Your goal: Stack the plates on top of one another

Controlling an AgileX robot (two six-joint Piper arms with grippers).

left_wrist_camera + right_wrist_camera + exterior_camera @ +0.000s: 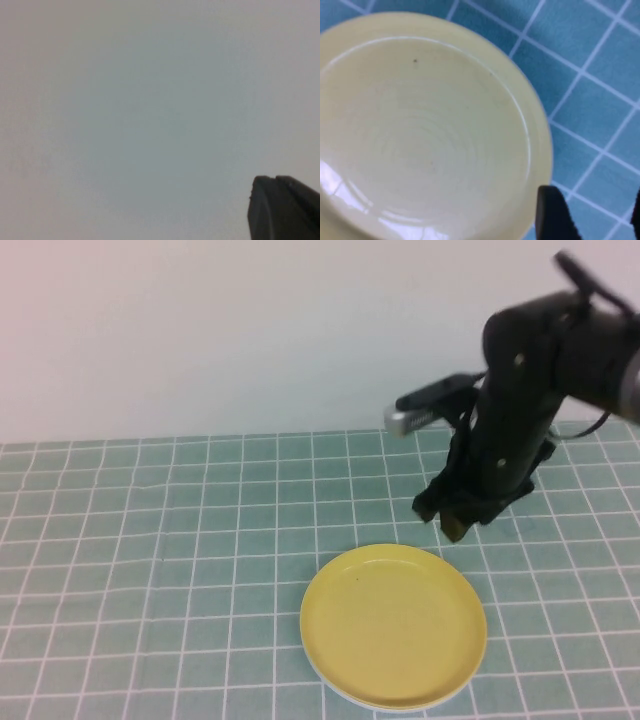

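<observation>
A yellow plate (393,626) lies on the tiled table at the front, right of the middle, and a thin pale rim (338,689) of another plate shows under its near edge. The yellow plate (420,135) also fills most of the right wrist view. My right gripper (447,522) hangs just beyond the plate's far right rim, open and holding nothing; in its own view the right gripper (594,202) has tile showing between its dark fingers. My left gripper (276,181) is outside the high view, and its wrist view shows the fingers shut together against a blank grey surface.
A green cloth with a white grid (150,540) covers the table, and a plain white wall (200,330) stands behind it. The right arm (530,390) reaches in from the upper right, with its wrist camera (415,412) sticking out to the left.
</observation>
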